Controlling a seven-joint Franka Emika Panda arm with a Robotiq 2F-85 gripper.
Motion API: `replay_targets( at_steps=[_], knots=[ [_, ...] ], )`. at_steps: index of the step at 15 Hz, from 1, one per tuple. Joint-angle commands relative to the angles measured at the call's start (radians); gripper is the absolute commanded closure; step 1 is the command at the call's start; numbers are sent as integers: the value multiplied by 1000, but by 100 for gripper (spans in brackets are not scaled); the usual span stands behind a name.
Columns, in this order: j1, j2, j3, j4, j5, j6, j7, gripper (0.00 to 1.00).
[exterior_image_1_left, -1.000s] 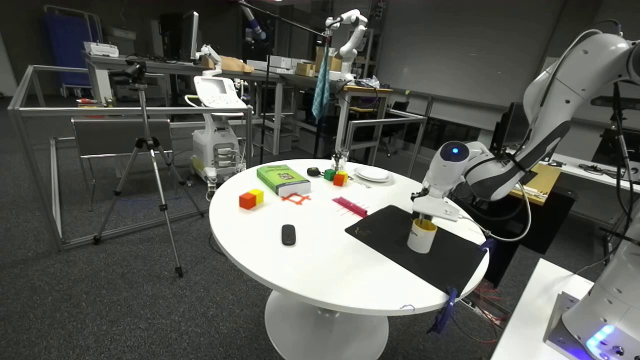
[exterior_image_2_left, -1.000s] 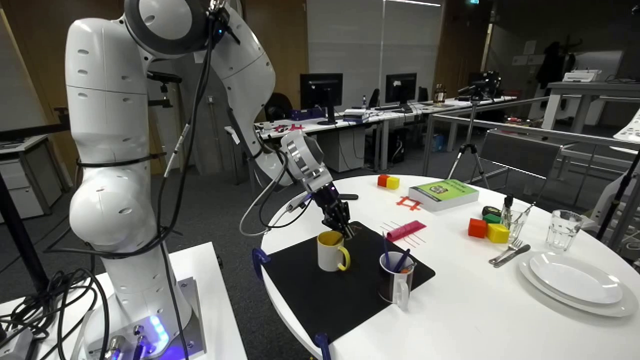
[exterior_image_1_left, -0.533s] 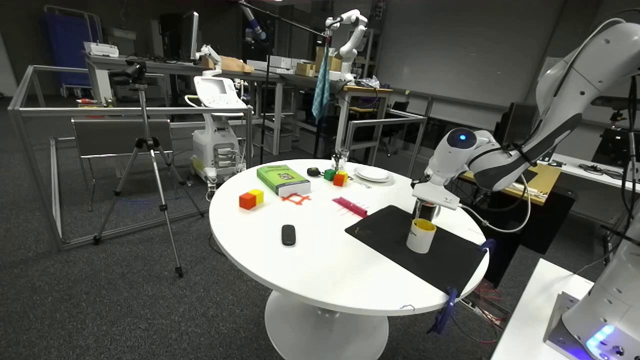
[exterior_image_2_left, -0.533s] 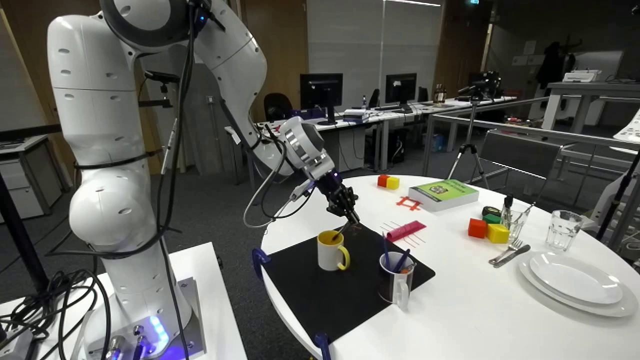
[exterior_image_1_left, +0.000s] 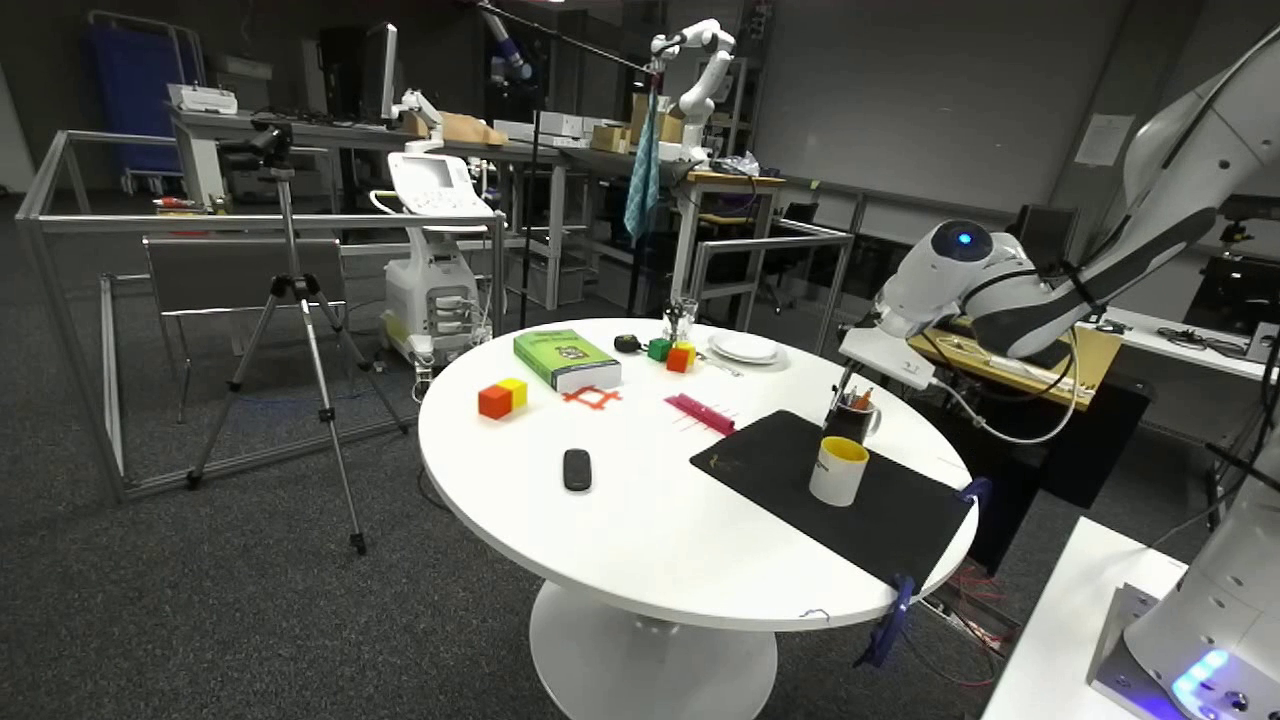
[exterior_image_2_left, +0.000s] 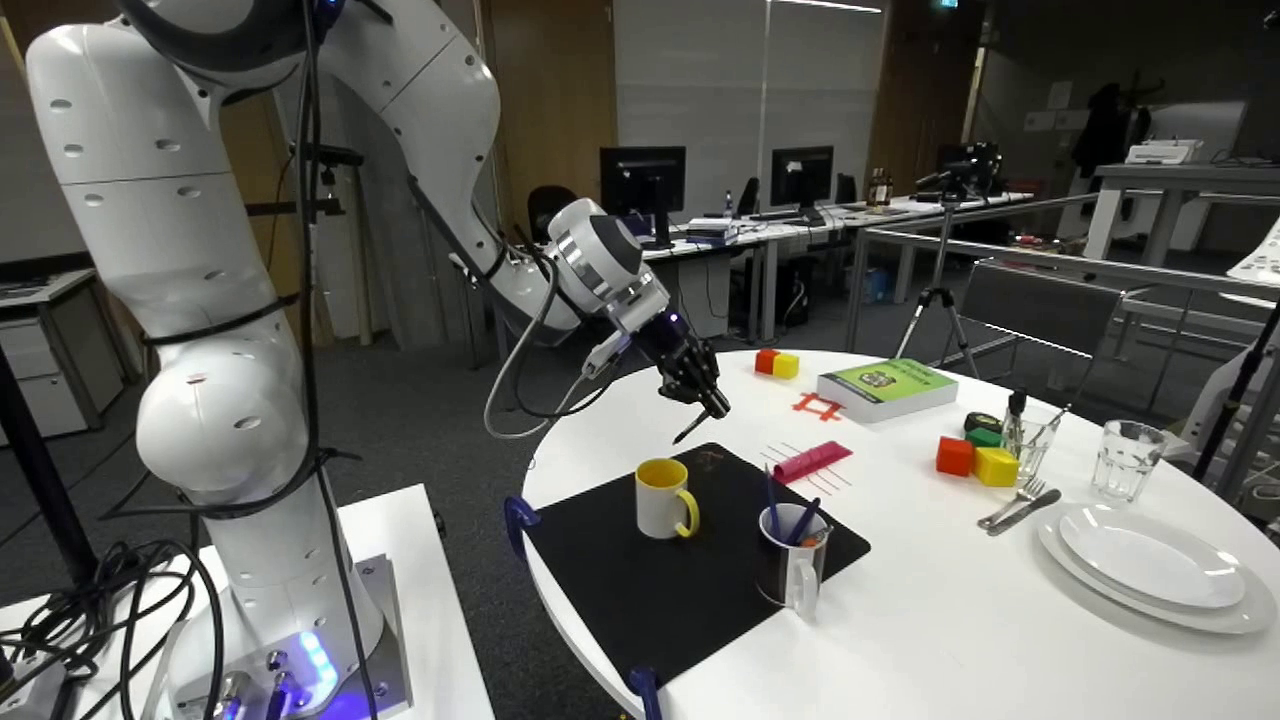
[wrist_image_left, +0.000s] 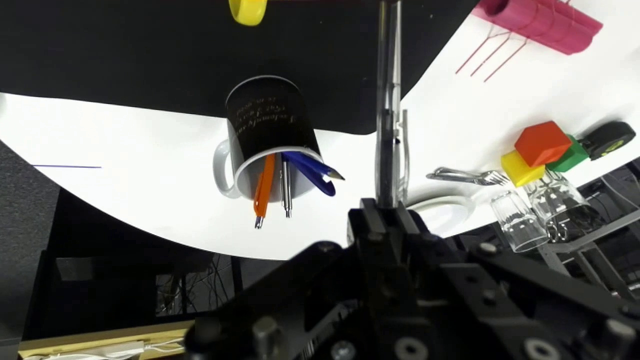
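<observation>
A round white table is shown across the centre of the frame in an exterior view. A black mat is laid on the table, below centre in an exterior view. In that frame, two stacked white plates are set at lower right, and a green book is laid at right of centre. The gripper is suspended near the centre, tilted, just above the mat's uppermost corner as framed. A dark mug is seated at the mat's edge, left of centre in the wrist view; a white mug with a yellow interior is stood upright on the mat, near the centre of an exterior view. An orange pen and a blue pencil are contained in the dark mug. A slender pen is grasped by the gripper, the jaws being clenched on it; in the wrist view it is extended from the jaws to the top edge of the frame, and in an exterior view its free end is pointed down and left, clear of the white mug.
</observation>
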Motion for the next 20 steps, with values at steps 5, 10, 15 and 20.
replay_targets(
  at_steps=[5, 10, 15, 20],
  knots=[
    [-35, -166, -40, -55, -16, -51, 16, 98],
    [-64, -163, -48, -13, -29, -153, 18, 98],
    [-97, -114, -46, 45, -34, -249, -50, 98],
    [-103, -42, -49, 120, -71, -380, -128, 98]
  ],
)
